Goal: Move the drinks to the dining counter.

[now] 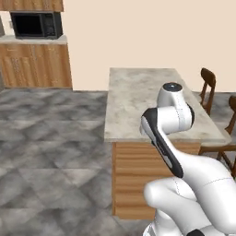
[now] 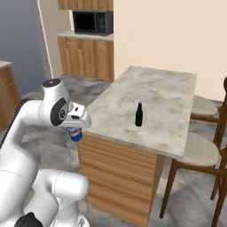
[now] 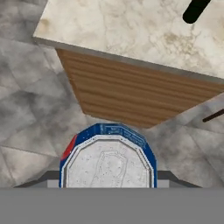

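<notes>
A plain cream wall [image 1: 152,32] rises behind the room. The floor [image 1: 50,138] is grey mottled tile. In the far corner stand wooden cabinets [image 2: 88,57] with a pale top and a black microwave [image 2: 92,22] above. Wooden chairs [image 2: 195,155] with pale seats stand to the right.

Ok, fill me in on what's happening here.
The robot arm is carrying the blue soda can in its gripper, held off the near end of the dining counter, over the floor rather than over the top. The dark bottle already stands upright on that counter. So one drink is delivered, and the can has yet to be set down.
</notes>
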